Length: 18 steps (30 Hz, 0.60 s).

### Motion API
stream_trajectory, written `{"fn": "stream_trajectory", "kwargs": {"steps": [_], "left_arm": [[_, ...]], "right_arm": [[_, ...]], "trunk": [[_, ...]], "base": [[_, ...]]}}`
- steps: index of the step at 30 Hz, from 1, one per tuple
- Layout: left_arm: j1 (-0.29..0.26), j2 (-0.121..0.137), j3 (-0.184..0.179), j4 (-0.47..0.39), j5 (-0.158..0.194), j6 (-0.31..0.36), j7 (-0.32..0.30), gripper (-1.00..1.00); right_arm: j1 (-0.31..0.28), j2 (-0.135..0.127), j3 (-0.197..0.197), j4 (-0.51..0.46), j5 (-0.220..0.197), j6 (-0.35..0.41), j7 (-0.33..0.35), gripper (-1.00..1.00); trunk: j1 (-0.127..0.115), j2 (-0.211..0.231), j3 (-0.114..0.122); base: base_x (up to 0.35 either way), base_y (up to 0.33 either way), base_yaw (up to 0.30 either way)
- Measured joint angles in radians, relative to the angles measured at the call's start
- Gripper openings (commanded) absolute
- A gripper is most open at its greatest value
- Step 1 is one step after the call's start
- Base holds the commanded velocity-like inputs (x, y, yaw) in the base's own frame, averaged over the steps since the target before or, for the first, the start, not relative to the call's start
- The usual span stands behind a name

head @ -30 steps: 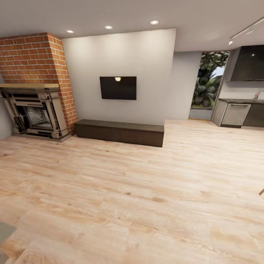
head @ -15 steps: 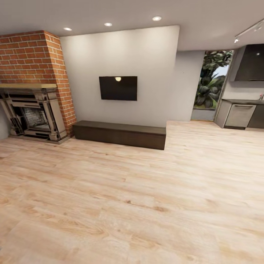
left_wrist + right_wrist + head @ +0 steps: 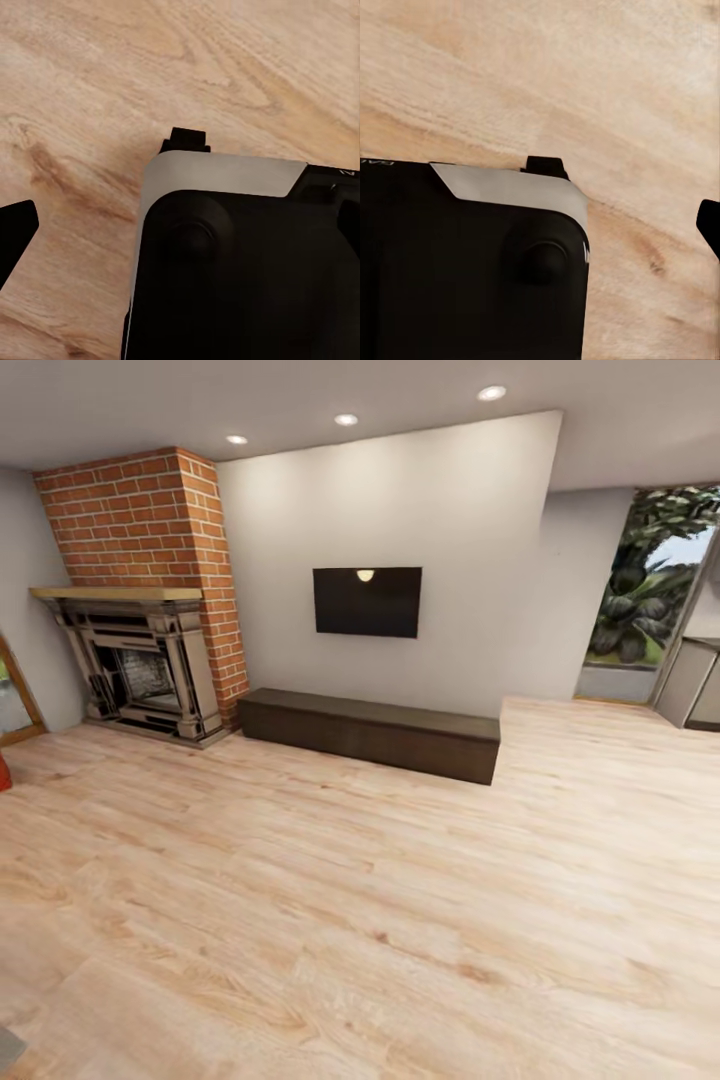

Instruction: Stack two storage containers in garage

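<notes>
We're facing the brick fireplace (image 3: 140, 610), a red sliver (image 3: 4, 772) far to its left, maybe a container; can't tell jaw state.

Light wood plank floor (image 3: 400, 920); dark low cabinet (image 3: 370, 732), brick fireplace (image 3: 145, 660) left of it.

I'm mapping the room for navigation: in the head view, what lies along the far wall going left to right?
Brick fireplace → dark low cabinet with the wall-mounted TV above it → window with plants.
</notes>
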Motion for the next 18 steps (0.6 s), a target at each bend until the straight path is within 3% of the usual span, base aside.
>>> {"fn": "stream_trajectory", "kwargs": {"steps": [18], "left_arm": [[0.000, 0.000, 0.000, 0.000, 0.000, 0.000, 0.000, 1.00]], "right_arm": [[0.000, 0.000, -0.001, 0.000, 0.000, -0.001, 0.000, 1.00]], "trunk": [[0.000, 0.000, 0.000]], "base": [[0.323, 0.000, 0.273]]}}
